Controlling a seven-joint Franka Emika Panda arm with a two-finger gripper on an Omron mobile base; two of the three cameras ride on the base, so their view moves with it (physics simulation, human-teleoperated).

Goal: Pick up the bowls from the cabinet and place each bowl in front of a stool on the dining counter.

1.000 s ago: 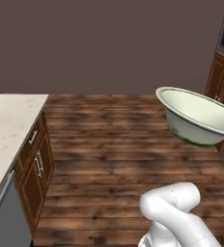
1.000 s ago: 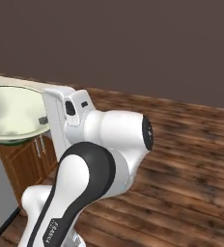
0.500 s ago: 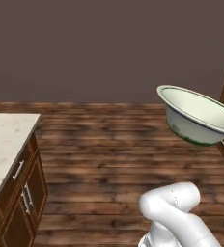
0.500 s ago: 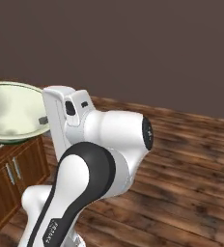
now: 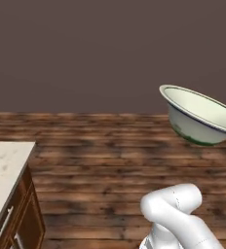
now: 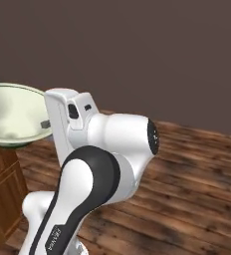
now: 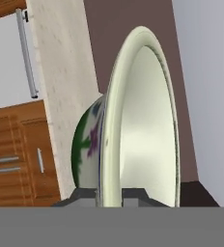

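Hand view looks along the gripper [image 7: 110, 194], whose two dark finger tips are clamped on the rim of the cream-white bowl [image 7: 143, 125], one tip on each side of the rim. From here the bowl appears edge-on, its pale inside to the right and its green-banded outside to the left. Behind it runs a beige speckled stone top [image 7: 61, 87] above brown wooden drawer fronts [image 7: 17, 154] with short silver pulls, and a long silver bar handle [image 7: 28, 53] shows near the upper left.

Left base view shows the bowl held in the air at the right edge, well above the wooden plank floor [image 5: 110, 160] and tilted, with its near rim lower on the right. The green band shows on its underside. The arm's white elbow [image 5: 176, 214] bends at the lower right. A stone-topped drawer unit [image 5: 8, 194] stands at the lower left.

Right base view shows the bowl at the left edge, held beside the white hand housing [image 6: 70, 124]. The thick white and dark arm folds up sharply in the foreground. A plain dark wall [image 6: 137, 55] lies behind.
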